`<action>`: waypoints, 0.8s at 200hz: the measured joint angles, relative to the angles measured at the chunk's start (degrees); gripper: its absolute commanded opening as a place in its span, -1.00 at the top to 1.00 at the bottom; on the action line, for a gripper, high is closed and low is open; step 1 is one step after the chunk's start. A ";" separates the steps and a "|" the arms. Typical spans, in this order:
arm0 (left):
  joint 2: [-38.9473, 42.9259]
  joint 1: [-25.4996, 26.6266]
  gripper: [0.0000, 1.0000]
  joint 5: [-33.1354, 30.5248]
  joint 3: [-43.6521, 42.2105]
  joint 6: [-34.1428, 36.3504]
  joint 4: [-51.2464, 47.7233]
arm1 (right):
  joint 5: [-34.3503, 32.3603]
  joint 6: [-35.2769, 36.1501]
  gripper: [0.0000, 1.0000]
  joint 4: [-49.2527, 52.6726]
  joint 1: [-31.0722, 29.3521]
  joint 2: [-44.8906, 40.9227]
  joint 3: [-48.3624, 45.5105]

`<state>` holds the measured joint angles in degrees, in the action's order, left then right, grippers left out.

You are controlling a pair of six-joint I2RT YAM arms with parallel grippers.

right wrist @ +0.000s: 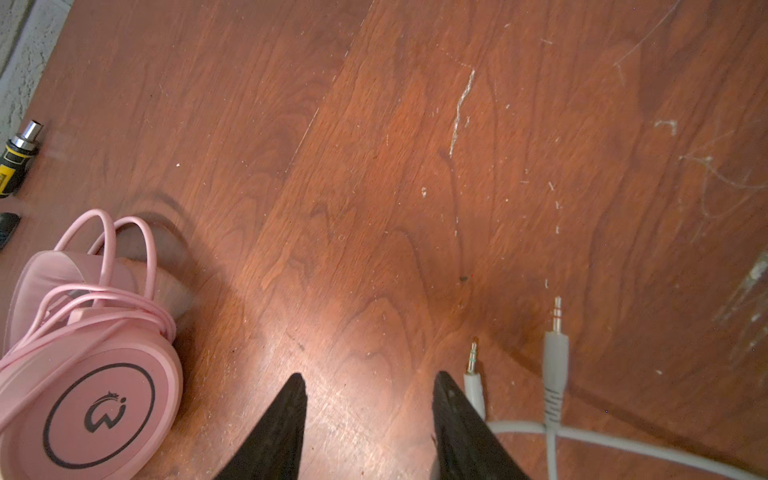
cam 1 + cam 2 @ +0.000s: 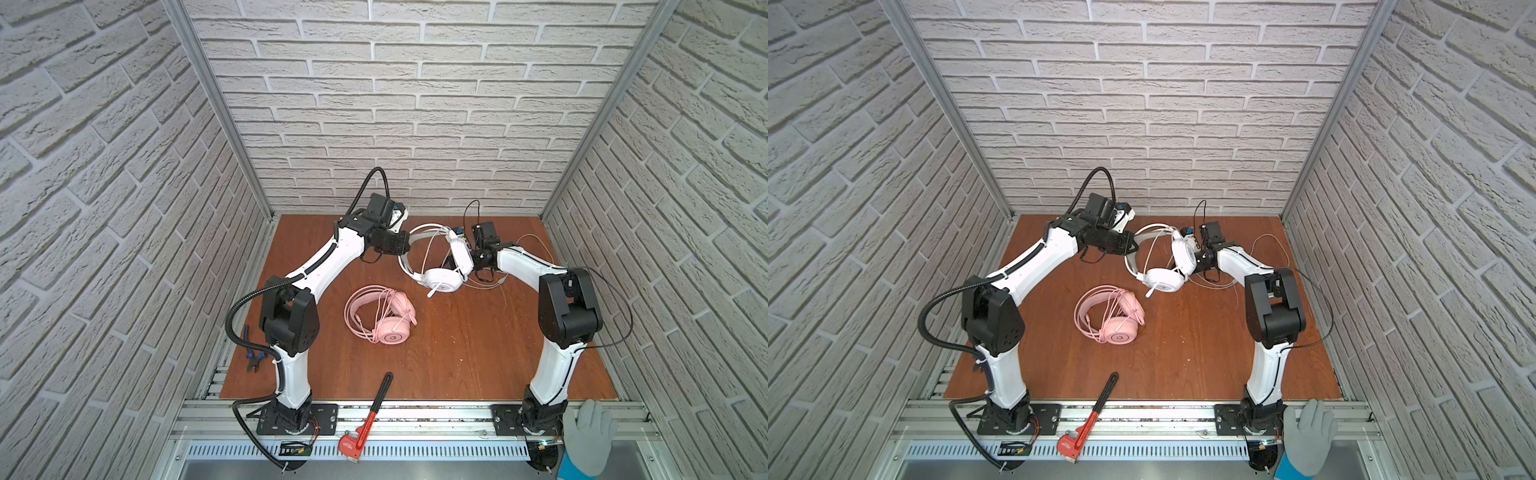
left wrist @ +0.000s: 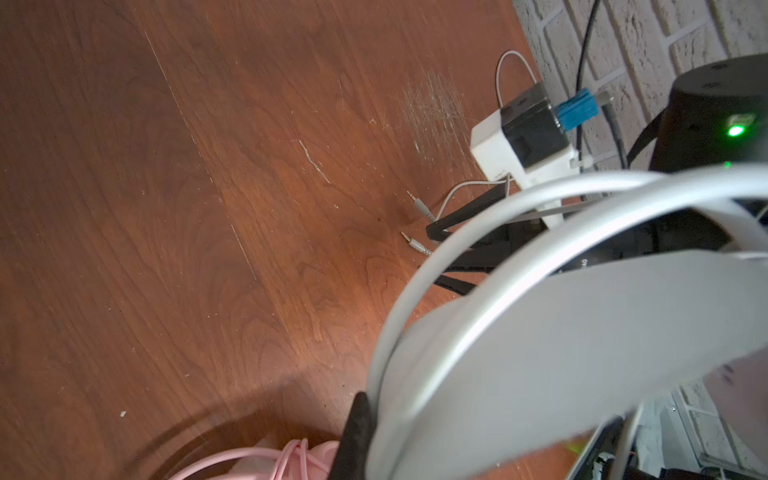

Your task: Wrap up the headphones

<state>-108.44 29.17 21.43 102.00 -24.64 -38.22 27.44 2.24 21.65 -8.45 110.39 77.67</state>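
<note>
The white headphones (image 2: 441,281) hang tilted near the back of the table, with their thin cable looped over the headband (image 3: 540,353). My left gripper (image 2: 408,246) is shut on that grey-white headband; only one black finger (image 3: 357,432) shows beside it in the left wrist view. My right gripper (image 1: 368,386) stands open just above the wood with nothing between its fingers. In both top views it is partly hidden behind the upper white ear cup (image 2: 1183,253). Two white jack plugs (image 1: 473,374) lie beside its finger. The pink headphones (image 2: 384,318) lie mid-table with their cable wound round them.
Loose white cable (image 2: 536,249) trails over the table at the back right. A red-and-black pipe wrench (image 2: 370,415) lies across the front edge. Blue pliers (image 2: 251,349) sit by the left arm's base, a screwdriver (image 1: 18,153) nearby. A glove lies at the front right.
</note>
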 measured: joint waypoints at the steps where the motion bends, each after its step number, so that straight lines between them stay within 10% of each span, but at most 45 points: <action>1: 0.07 -0.02 1.00 0.02 -0.02 -0.09 0.09 | 0.04 -0.02 0.03 -0.04 0.00 0.02 0.00; 160: 2.97 -4.37 1.00 -1.86 -0.59 -11.23 6.75 | 3.41 -5.92 0.29 1.42 0.00 5.68 -0.37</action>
<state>-105.47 24.80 19.57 101.41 -35.88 -31.46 30.85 -3.68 23.07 -8.45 116.07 77.30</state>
